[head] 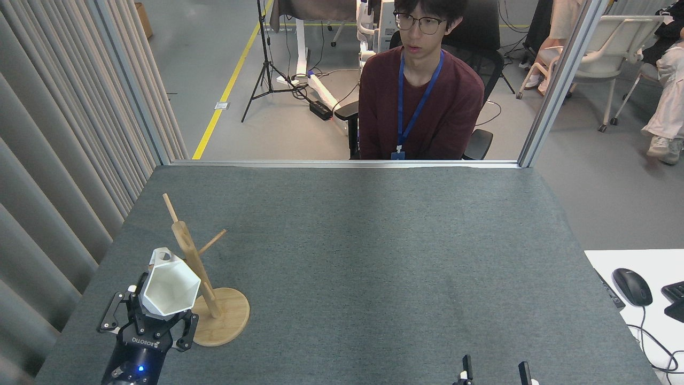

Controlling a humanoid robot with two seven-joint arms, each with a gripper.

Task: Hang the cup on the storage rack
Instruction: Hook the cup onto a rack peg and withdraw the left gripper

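Nearest your viewpoint, bottom right edge: right gripper (492, 372), only two dark fingertips showing, set apart with nothing between them, above the grey felt table (374, 256).

Bottom left: your left gripper (148, 320), black, fingers pinching the lower body of the cup (170, 287). Cup: white, faceted, mouth tilted toward you, held clear of the table. Its tab handle (160, 257) with the round hole points away from you, up behind the rim. The cup's right side overlaps the rack's post in this view; you cannot tell whether they touch.

Just right of the cup: the storage rack (199, 278), light bamboo, round disc base flat on the table, post leaning up and left in this view, thin pegs angling off near the top. One peg runs up-left past the post tip, another up-right. The handle sits beside the post at peg level; whether a peg has entered the hole cannot be told.

Far right edge: white desk (604, 262) with a black mouse (631, 286).

Beyond the far table edge: a seated person (420, 101) in a maroon top with a blue lanyard.
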